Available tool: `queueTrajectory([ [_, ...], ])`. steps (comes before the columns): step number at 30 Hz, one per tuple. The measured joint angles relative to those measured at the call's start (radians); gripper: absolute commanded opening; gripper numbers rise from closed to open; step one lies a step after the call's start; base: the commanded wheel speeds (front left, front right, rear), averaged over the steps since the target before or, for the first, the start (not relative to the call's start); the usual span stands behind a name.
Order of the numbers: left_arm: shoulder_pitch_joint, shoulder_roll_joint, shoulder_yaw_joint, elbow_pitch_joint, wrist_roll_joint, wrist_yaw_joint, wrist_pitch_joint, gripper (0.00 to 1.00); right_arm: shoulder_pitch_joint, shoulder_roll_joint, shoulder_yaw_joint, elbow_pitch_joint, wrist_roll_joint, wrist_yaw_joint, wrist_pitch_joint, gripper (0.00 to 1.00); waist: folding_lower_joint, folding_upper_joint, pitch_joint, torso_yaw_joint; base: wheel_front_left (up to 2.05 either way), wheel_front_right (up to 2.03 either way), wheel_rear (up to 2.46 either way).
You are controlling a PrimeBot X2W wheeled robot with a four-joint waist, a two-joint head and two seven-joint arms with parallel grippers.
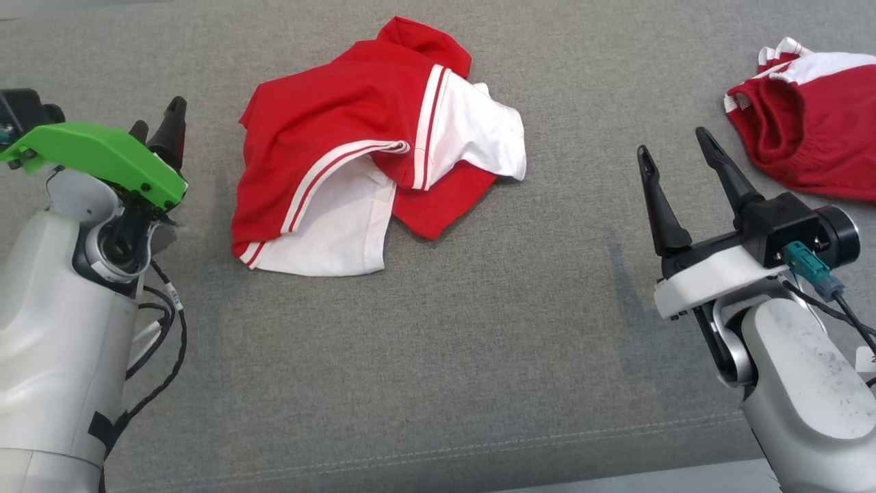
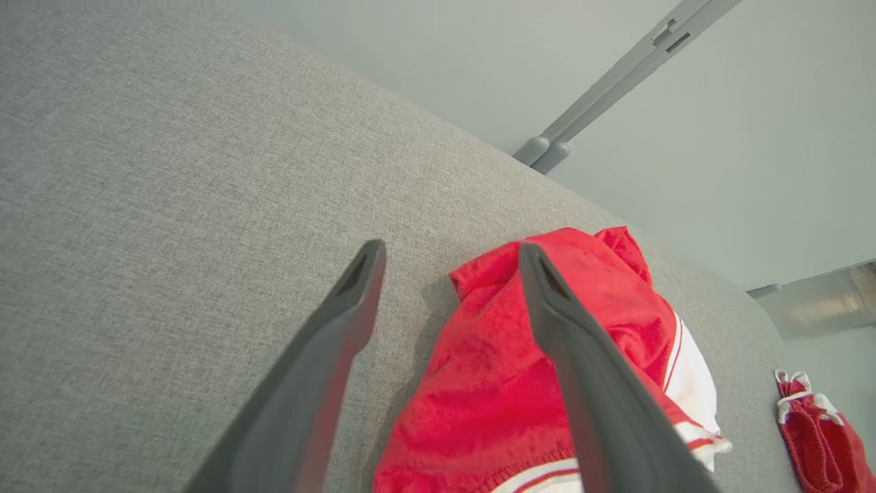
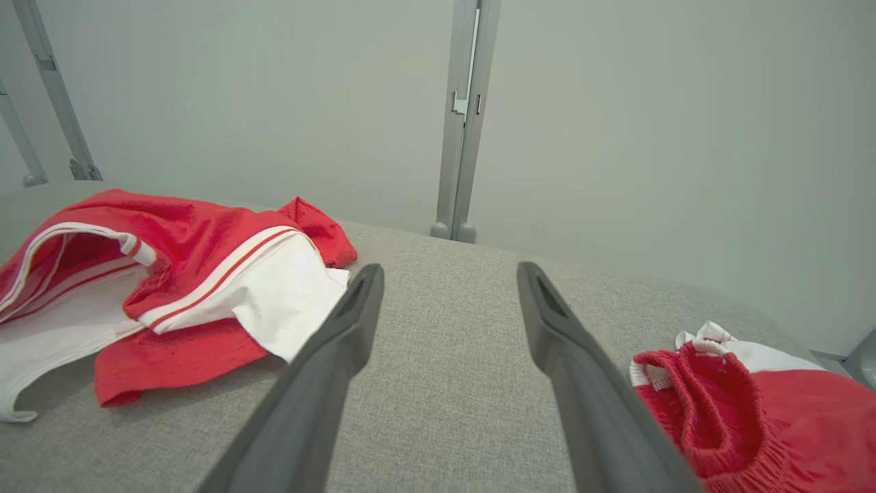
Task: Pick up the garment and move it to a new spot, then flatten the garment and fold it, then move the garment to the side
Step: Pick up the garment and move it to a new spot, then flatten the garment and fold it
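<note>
Garment (image 1: 328, 137): red with white panels and thin red-and-white stripes, lying crumpled and partly doubled over itself on the far middle of the tabletop (image 1: 438, 356); nothing touches it.
Tabletop: covered in grey woven cloth, with a stitched seam running along its near edge.
Left pincer (image 1: 159, 120): at the left edge of the head view, near the garment's left side but apart from it. In the left wrist view its two dark fingers (image 2: 321, 370) stand spread wide with nothing between them, the right finger crossing in front of the red cloth.
Right pincer (image 1: 674, 144): at the right, fingers spread wide and empty, above bare grey cloth between the garment and a second garment (image 1: 814, 137).
Second garment: darker red mesh with a white part and an elastic band, bunched at the far right edge of the tabletop, well apart from the first.
Green cover (image 1: 96, 154): on the left wrist, hiding part of that pincer's base.
Background: pale wall and grey posts (image 3: 465, 123) beyond the tabletop's far edge.
</note>
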Motion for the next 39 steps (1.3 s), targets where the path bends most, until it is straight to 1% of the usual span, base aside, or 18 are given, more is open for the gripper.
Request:
queueTrajectory([
  [2, 0.017, -0.001, -0.026, -0.020, 0.019, -0.020, -0.011, 1.00, 0.015, -0.001, -0.009, 0.005, 0.007, -0.008, 0.000, 1.00, 0.0000, 0.0000, -0.010, 0.006, 0.00, 0.00, 0.00],
  [4, 0.046, -0.011, -0.042, -0.038, 0.033, -0.037, -0.015, 1.00, 0.030, -0.003, -0.018, 0.009, 0.010, -0.009, 0.000, 1.00, 0.0000, 0.0000, -0.019, 0.013, 0.00, 0.00, 0.00],
  [7, 0.114, -0.040, -0.070, -0.060, 0.028, -0.059, -0.013, 1.00, 0.050, -0.002, -0.023, 0.011, 0.015, -0.010, 0.000, 1.00, 0.0000, 0.0000, -0.034, 0.024, 0.00, 0.00, 0.00],
  [10, 0.181, -0.075, -0.099, -0.091, 0.028, -0.070, -0.016, 1.00, 0.074, -0.003, -0.037, 0.011, 0.020, -0.018, 0.000, 1.00, 0.0000, 0.0000, -0.046, 0.039, 0.00, 0.00, 0.00],
  [14, 0.252, -0.119, -0.133, -0.137, 0.025, -0.084, -0.029, 1.00, 0.108, -0.002, -0.044, 0.012, 0.025, -0.019, 0.000, 1.00, 0.0000, 0.0000, -0.061, 0.059, 0.00, 0.00, 0.00],
  [18, 0.297, -0.120, -0.174, -0.151, 0.062, -0.082, -0.059, 1.00, 0.135, -0.001, -0.049, 0.012, 0.033, -0.027, 0.000, 1.00, 0.0000, 0.0000, -0.074, 0.079, 0.00, 0.00, 0.00],
  [21, 0.323, -0.117, -0.186, -0.151, 0.082, -0.061, -0.067, 1.00, 0.148, -0.001, -0.047, 0.009, 0.033, -0.026, 0.000, 1.00, 0.0000, 0.0001, -0.084, 0.089, 0.00, 0.00, 0.00],
  [22, 0.332, -0.125, -0.184, -0.152, 0.079, -0.058, -0.067, 1.00, 0.149, -0.001, -0.046, 0.008, 0.033, -0.026, 0.000, 1.00, 0.0000, 0.0000, -0.086, 0.091, 0.00, 0.00, 0.00],
  [28, 0.387, -0.186, -0.175, -0.153, 0.006, -0.047, -0.043, 1.00, 0.148, 0.002, -0.026, -0.010, 0.032, -0.025, 0.000, 1.00, 0.0000, 0.0000, -0.084, 0.083, 0.00, 0.00, 0.00],
  [29, 0.387, -0.186, -0.175, -0.153, 0.006, -0.047, -0.043, 1.00, 0.148, 0.002, -0.026, -0.010, 0.032, -0.025, 0.000, 1.00, 0.0000, 0.0000, -0.084, 0.083, 0.00, 0.00, 0.00],
  [31, 0.397, -0.198, -0.160, -0.151, -0.049, -0.040, -0.029, 1.00, 0.147, 0.002, -0.025, -0.017, 0.032, -0.025, 0.000, 1.00, 0.0000, 0.0000, -0.080, 0.077, 0.00, 0.00, 0.00],
  [33, 0.402, -0.199, -0.151, -0.149, -0.077, -0.037, -0.026, 1.00, 0.145, 0.002, -0.022, -0.020, 0.031, -0.024, 0.000, 1.00, 0.0000, 0.0000, -0.077, 0.070, 0.00, 0.00, 0.00],
  [37, 0.402, -0.199, -0.128, -0.144, -0.110, -0.024, -0.021, 1.00, 0.145, 0.002, -0.022, -0.021, 0.031, -0.024, 0.000, 1.00, 0.0000, 0.0000, -0.072, 0.054, 0.00, 0.00, 0.00],
  [39, 0.402, -0.199, -0.119, -0.141, -0.130, -0.020, -0.014, 1.00, 0.145, 0.002, -0.021, -0.022, 0.031, -0.016, 0.000, 1.00, 0.0000, 0.0000, -0.069, 0.045, 0.00, 0.00, 0.00],
])
